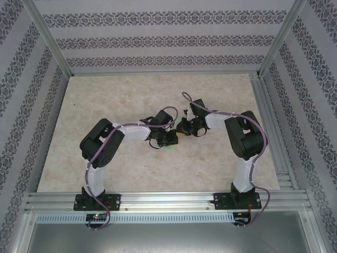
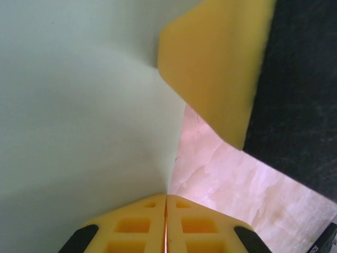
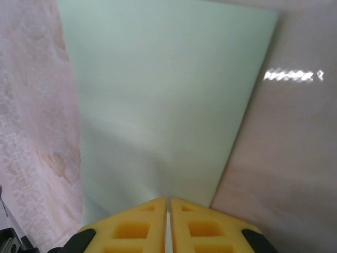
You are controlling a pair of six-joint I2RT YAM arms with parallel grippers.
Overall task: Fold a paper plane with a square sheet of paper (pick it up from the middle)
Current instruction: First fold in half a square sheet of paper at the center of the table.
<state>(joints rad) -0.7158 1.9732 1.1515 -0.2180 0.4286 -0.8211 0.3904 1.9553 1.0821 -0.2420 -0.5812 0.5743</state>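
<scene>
Paper (image 3: 158, 95), one sheet, two end effectors (image 2: 166, 203) (image 3: 168, 204) pinching

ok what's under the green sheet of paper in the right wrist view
The marbled tabletop shows past both side edges of the sheet of paper, so it likely continues below. Anything directly beneath the sheet is covered.

Plain pale mint-green paper sheet (image 3: 163, 100)
</scene>
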